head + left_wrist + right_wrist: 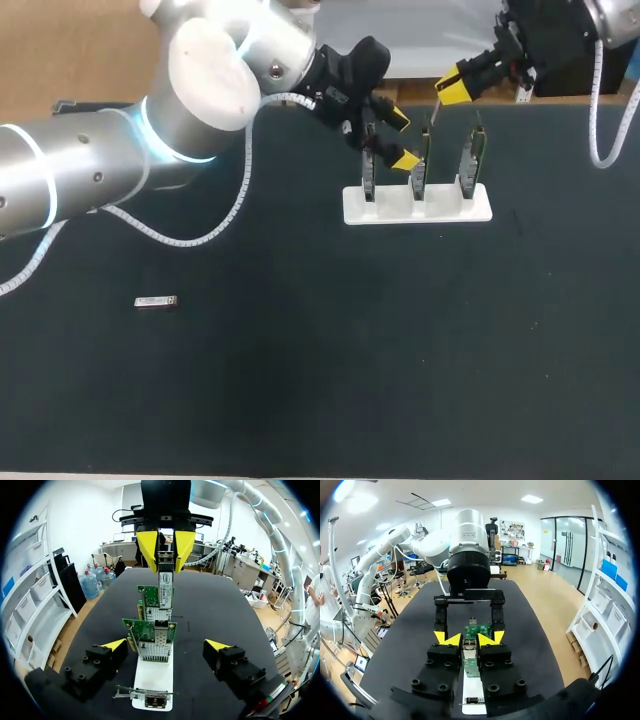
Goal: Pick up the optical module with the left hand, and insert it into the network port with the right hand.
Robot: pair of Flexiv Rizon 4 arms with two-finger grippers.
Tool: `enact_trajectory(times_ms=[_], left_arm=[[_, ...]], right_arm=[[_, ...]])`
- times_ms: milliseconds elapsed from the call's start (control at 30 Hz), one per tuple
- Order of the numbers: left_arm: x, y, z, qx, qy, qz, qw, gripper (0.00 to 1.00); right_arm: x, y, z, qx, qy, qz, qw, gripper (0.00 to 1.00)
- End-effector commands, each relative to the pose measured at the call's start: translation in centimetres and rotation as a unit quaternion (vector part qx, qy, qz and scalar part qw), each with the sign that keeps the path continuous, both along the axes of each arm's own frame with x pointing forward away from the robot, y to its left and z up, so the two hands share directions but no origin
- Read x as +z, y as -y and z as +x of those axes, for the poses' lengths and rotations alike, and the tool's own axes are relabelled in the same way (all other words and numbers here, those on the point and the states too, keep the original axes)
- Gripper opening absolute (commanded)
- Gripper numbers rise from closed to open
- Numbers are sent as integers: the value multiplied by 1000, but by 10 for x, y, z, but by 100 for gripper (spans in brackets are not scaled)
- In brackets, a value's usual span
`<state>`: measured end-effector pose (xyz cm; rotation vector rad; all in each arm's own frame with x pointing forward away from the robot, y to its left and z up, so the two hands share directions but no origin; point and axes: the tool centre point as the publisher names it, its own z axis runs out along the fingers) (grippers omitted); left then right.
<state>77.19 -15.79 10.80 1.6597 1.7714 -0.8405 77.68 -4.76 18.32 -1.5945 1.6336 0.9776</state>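
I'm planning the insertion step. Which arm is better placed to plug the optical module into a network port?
Right. The right arm's fingers are shut on the optical module, close to the network cards in the white stand. The left arm's fingers stand open and empty beside the cards.

The head camera looks down from above and behind on the whole dark surface (300,380). The wrist cameras sit close over the white card stand (417,205), facing each other from opposite ends: the left one sees the right end effector (166,562) gripping the optical module (165,587), and the right one sees the left end effector (402,140). All three views share the stand.
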Motion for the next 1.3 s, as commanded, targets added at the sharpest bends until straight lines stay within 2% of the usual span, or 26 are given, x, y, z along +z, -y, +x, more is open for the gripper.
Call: enact_trajectory(times_ms=[33,600,933,1300], left_arm=[[0,1,1,0,0,2,1000,100],[1,0,2,-6,3,6,1000,100],[1,0,2,-6,3,6,1000,100],[1,0,2,-6,3,6,1000,100]], right_arm=[[1,-1,-2,-2,2,-1,1000,0],[5,-4,-4,6,7,-4,1000,0],[3,-14,-5,26,23,-40,999,0],[-4,-15,-3,24,20,-57,998,0]])
